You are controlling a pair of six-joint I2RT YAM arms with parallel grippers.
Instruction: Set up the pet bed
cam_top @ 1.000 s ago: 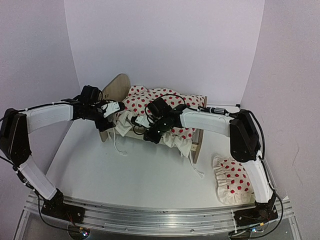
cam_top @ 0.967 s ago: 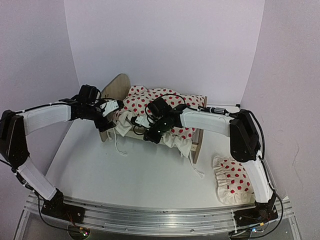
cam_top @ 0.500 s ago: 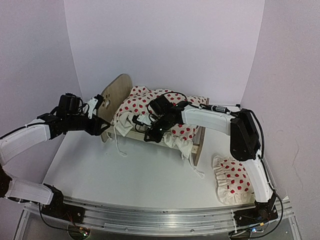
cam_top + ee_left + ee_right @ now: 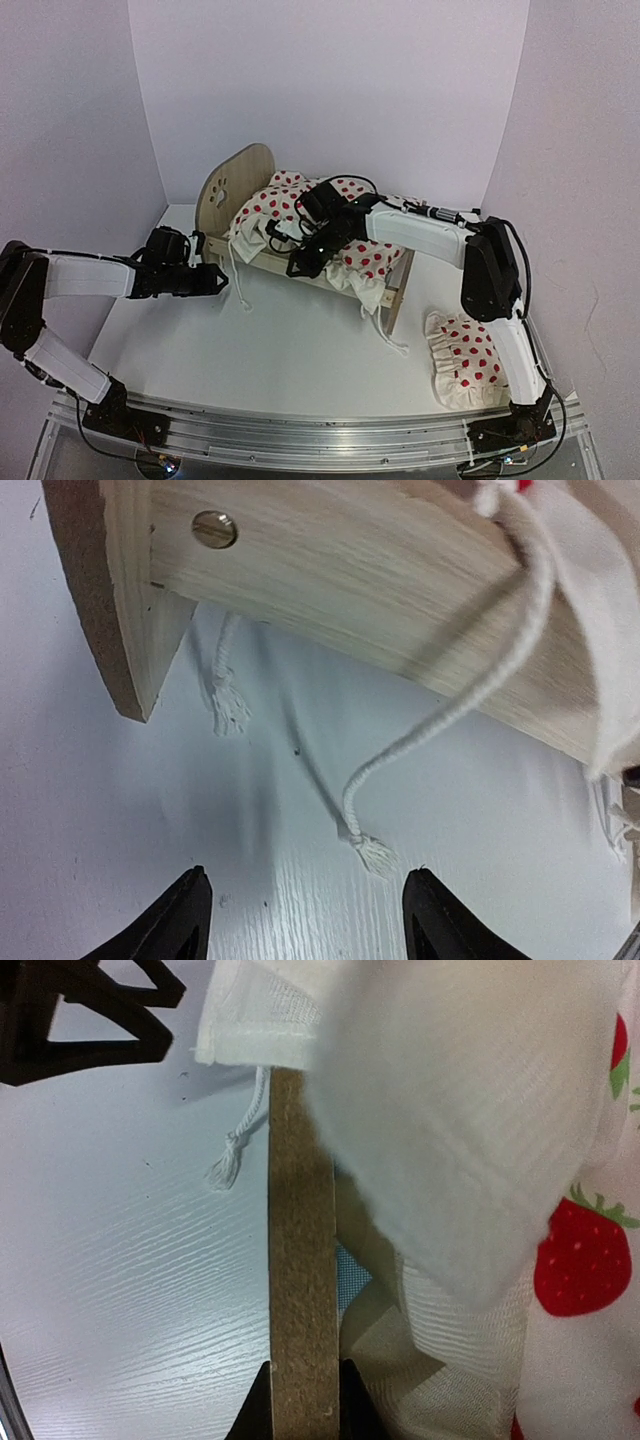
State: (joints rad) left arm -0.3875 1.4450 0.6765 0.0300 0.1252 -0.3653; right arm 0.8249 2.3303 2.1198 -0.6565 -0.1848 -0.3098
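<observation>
Our left claw [image 4: 214,279] hovers low over the table [image 4: 280,360], just near and left of the bed [image 4: 300,272]. Its jaws stand well apart and hold nothing. In its wrist view the fingers [image 4: 183,925] frame bare table. Beyond them a cord [image 4: 480,680] hangs down in front of the rail, and its tassel lies on the table.

Farther in, our right claw [image 4: 299,264] reaches from the right and is closed down on the bed's near rail [image 4: 300,1260]. The wood runs edge-on between its fingers [image 4: 256,1412]. The blanket [image 4: 355,245], cream with red spots, spills over that rail right beside the claw and crowds it. Under its fold the right wrist view shows a small blue patch, perhaps the mattress, though we cannot be sure.

On the near right a pillow [image 4: 465,360] lies on the table, well apart from the bed. The bed stands across the middle of the table toward the far wall. Its footboard [image 4: 392,295] is on the right and its rounded headboard [image 4: 232,185], with a paw cutout, at the far left. The blanket covers most of the bed between the two boards.
</observation>
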